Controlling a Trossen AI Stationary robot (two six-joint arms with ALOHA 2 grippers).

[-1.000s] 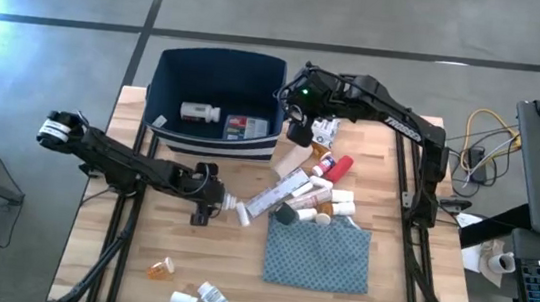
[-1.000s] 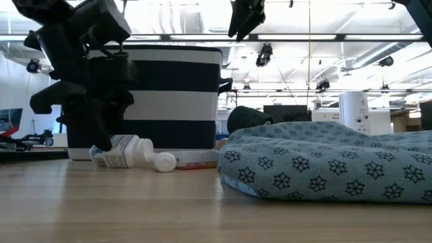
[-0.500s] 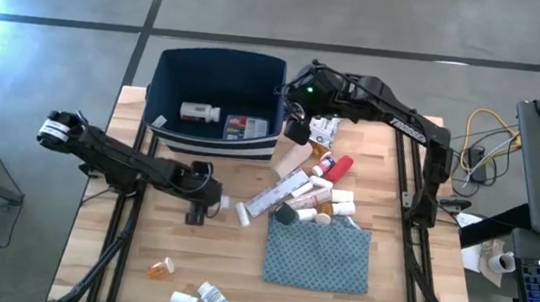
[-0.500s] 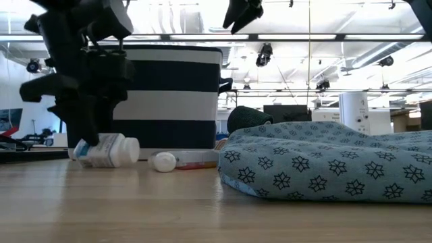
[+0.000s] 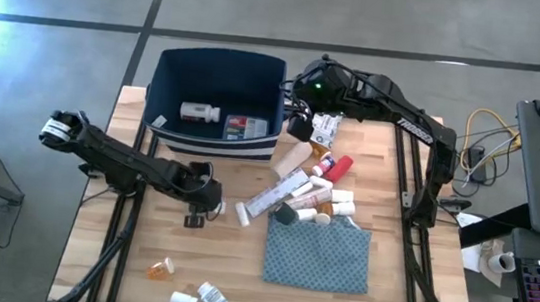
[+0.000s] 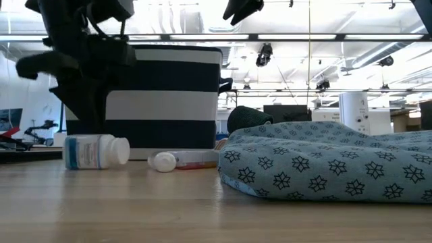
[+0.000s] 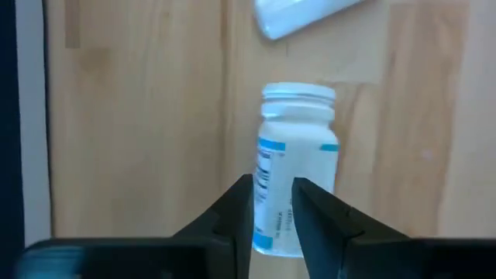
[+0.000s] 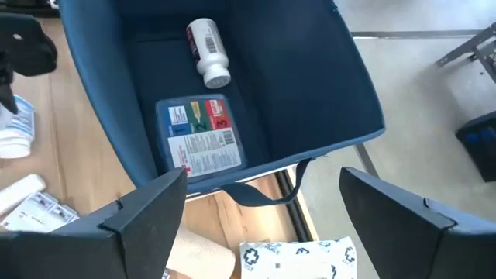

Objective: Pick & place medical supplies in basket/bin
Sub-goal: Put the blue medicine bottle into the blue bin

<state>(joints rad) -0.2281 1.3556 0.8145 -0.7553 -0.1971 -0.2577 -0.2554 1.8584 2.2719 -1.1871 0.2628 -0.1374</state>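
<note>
While both arms work at the counter (image 5: pixel 188 263), the scene reads as follows.

Left gripper (image 5: pixel 202 204): low over the counter in front of the bin, above a white pill bottle (image 7: pixel 294 167) that lies on its side; the jaws are nearly pressed together, the bottle beyond the tips and not pinched.
Right gripper (image 5: pixel 302 109): raised beside the bin's right wall, jaws spread wide and holding nothing.
Bin (image 5: pixel 221 65): dark navy with a white stripe, at the counter's far side; inside lie a white bottle (image 8: pixel 208 53) and a flat printed packet (image 8: pixel 200 133).
Supplies pile (image 5: pixel 311 191): bottles, a red tube, boxes and packets heaped between the bin and the teal cloth (image 5: pixel 317 254).
Stray items: an orange vial (image 5: pixel 160 267) and two white bottles (image 5: pixel 198 297) near the counter's front edge.
</note>
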